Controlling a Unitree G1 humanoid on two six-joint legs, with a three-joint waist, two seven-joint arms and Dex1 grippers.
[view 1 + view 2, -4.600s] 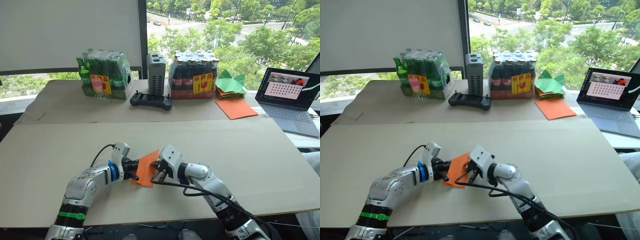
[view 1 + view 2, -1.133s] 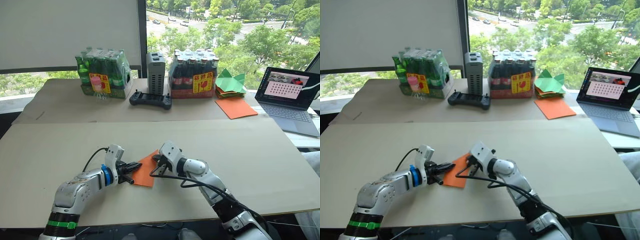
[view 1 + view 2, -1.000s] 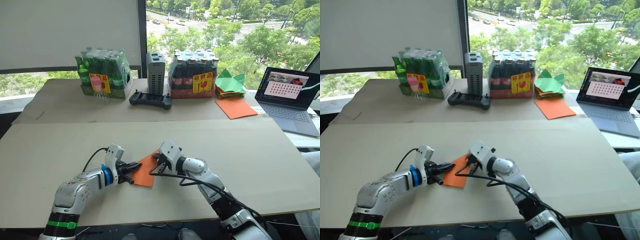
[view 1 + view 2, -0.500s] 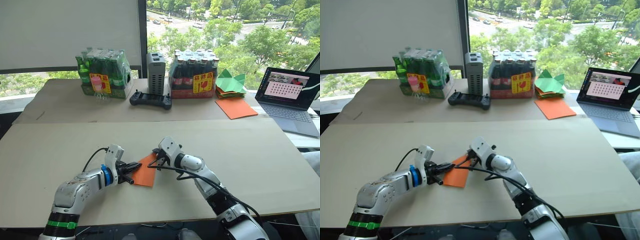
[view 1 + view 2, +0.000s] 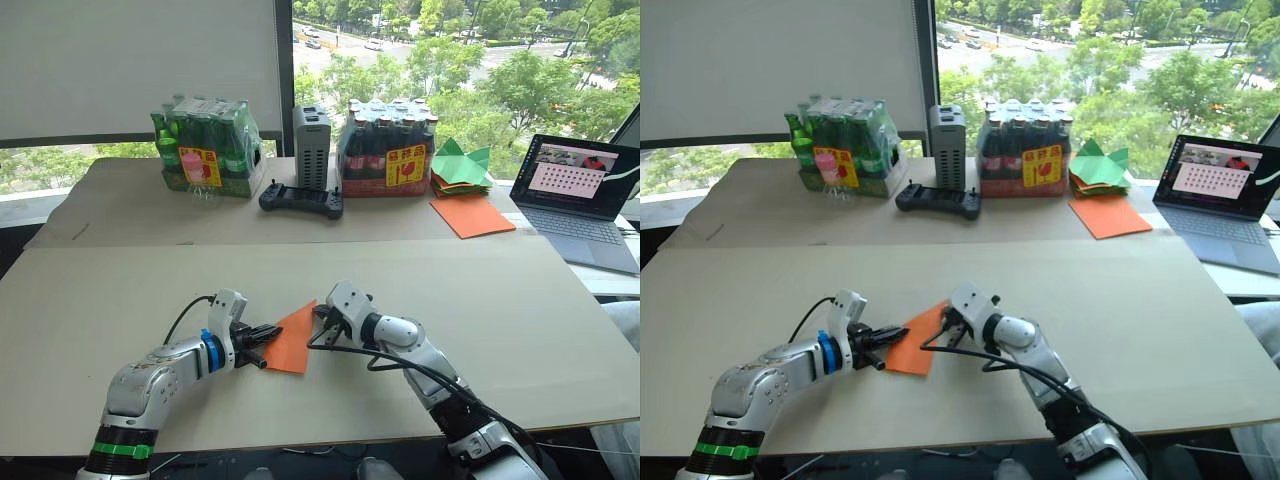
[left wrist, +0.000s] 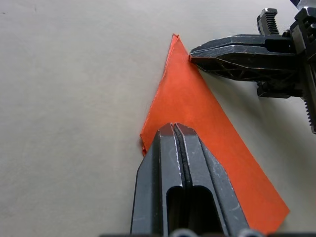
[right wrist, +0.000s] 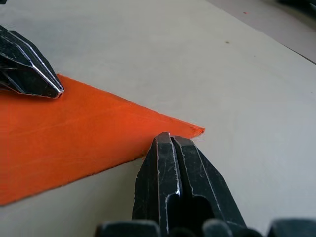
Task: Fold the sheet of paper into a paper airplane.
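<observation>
The sheet of paper point(image 5: 291, 341) is folded into a flat, bright orange pointed wedge and lies on the near table between my two grippers. My left gripper point(image 5: 272, 333) is shut, and its tips point(image 6: 173, 128) rest on top of the paper point(image 6: 197, 113) close to its left edge. My right gripper point(image 5: 319, 331) is shut too. Its tips point(image 7: 170, 138) touch the table right at the paper's long edge, beside the sharp point point(image 7: 197, 131). Neither pair of fingers has paper between them.
On the far table stand a pack of green bottles point(image 5: 205, 150), a grey box point(image 5: 311, 148), a pack of dark bottles point(image 5: 388, 150) and a black controller point(image 5: 301, 200). Green paper shapes point(image 5: 460, 165), a smooth orange sheet point(image 5: 472, 215) and a laptop point(image 5: 578, 195) lie far right.
The paper, raised between the grippers 4.6 s ago, now lies flat. Over the last second the right gripper slid a little along the paper's right edge; the left gripper stayed put.
</observation>
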